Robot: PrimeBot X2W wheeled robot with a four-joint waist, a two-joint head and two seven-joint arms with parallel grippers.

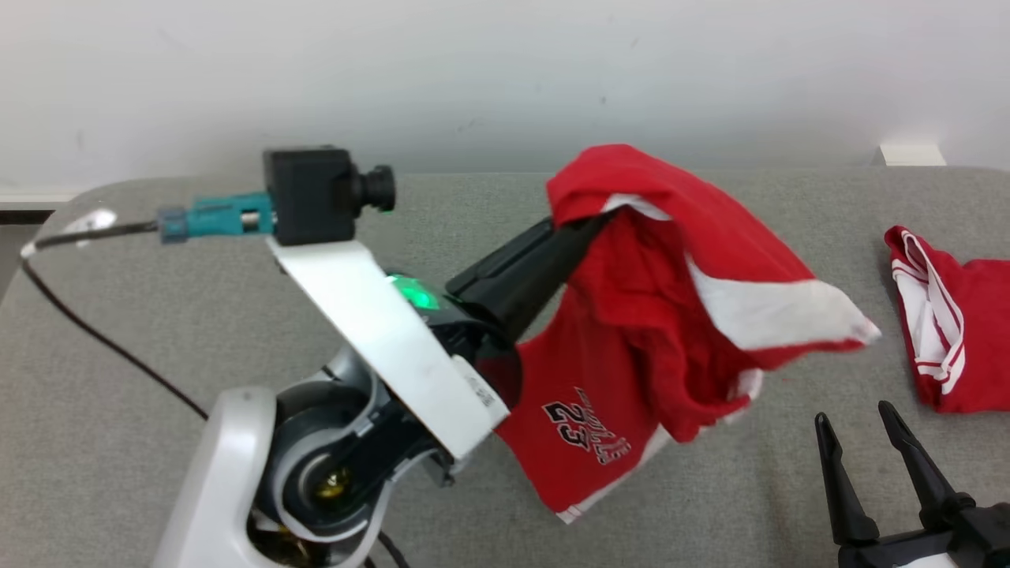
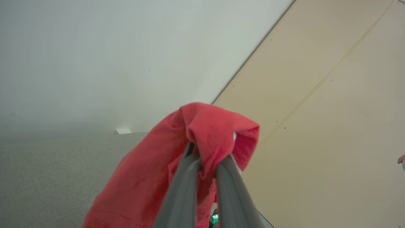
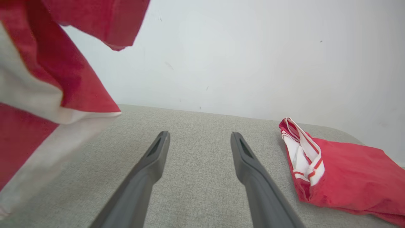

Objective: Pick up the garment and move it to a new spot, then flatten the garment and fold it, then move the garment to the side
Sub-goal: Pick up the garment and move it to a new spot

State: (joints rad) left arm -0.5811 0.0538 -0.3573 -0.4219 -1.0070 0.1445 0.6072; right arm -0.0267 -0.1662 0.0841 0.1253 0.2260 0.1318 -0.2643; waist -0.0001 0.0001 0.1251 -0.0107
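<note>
A red garment (image 1: 655, 315) with white trim and a "23" print hangs in the air above the grey table (image 1: 158, 300). My left gripper (image 1: 588, 229) is shut on its upper fold, the fingertips buried in cloth. In the left wrist view the garment (image 2: 177, 148) is bunched over the two closed fingers (image 2: 186, 171). My right gripper (image 1: 860, 418) stands open at the lower right, low over the table, with nothing between its fingers (image 3: 152, 161). In the right wrist view the hanging garment (image 3: 38, 82) fills the left side.
A second red and white garment (image 1: 955, 331) lies folded on the table at the far right, also seen as a red bundle (image 3: 335, 171) right of my right fingers. A black cable (image 1: 102, 339) runs across the table's left. A pale wall (image 1: 505, 71) stands behind.
</note>
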